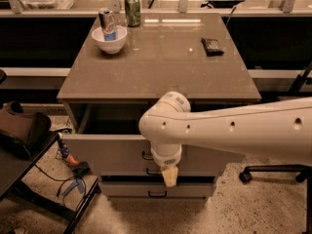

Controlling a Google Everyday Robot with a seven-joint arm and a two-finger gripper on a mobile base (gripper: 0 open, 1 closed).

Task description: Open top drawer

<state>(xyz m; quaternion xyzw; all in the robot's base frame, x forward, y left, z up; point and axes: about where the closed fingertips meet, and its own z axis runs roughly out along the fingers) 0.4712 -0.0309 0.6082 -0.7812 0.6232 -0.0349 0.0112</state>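
Note:
The top drawer [109, 155] stands pulled out from under the grey-brown cabinet top [161, 62], its dark inside showing along the left. Just a short piece of its black handle [146, 156] shows beside the arm. My gripper [168, 174] hangs in front of the drawer's face at the handle, pointing down, and the white wrist above covers most of it.
On the cabinet top are a white bowl [109, 39] with a can in it, a green can [132, 9] and a small dark packet [212, 46]. A lower drawer [156, 189] is closed. A dark chair [24, 145] and cables [68, 179] lie left; a chair base [273, 172] sits right.

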